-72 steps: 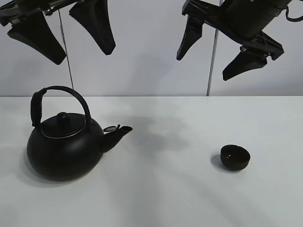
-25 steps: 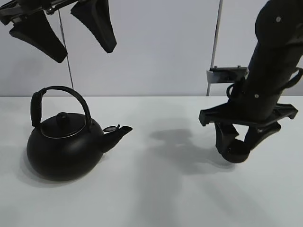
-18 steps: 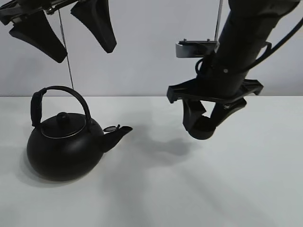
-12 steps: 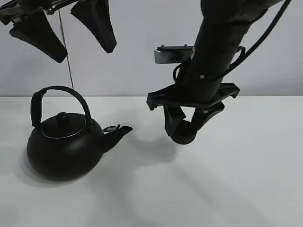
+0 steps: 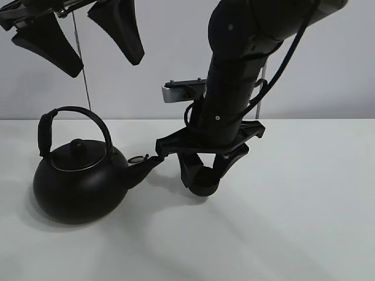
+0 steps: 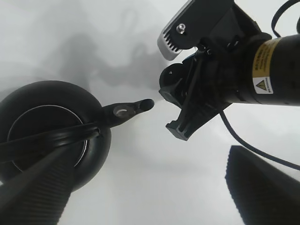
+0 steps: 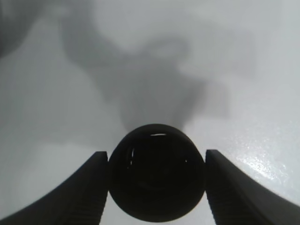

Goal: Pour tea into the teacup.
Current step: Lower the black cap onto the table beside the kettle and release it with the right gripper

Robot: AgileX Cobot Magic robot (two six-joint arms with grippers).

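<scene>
**Front of scene.** The kettle (image 5: 79,187) stands upright on the white table (image 5: 304,234) with its lid on. Its arched handle (image 5: 73,114) is ungripped. Its long axis runs across the exterior view, and its spout (image 5: 146,163) points to that view's right, straight at the teacup.

**Middle.** The teacup (image 5: 204,182) is just off the spout tip, pinched between the two fingers of the right gripper (image 5: 204,175). The right wrist view shows one finger against each side of its wall. The cup is upright with its mouth up. Being round, it has no long axis except the vertical one. It is low over the table, but whether its base touches cannot be told. No tea is discernible in its dark interior.

**Rear, high.** The left gripper (image 5: 104,65) hangs above the kettle, fingers spread wide and holding nothing.

**Progress, as judged.** The cup is placed by the spout. It is not yet released, the kettle is not yet grasped, and nothing has been poured. The lift, the tilt and the pour all remain to be done.
</scene>
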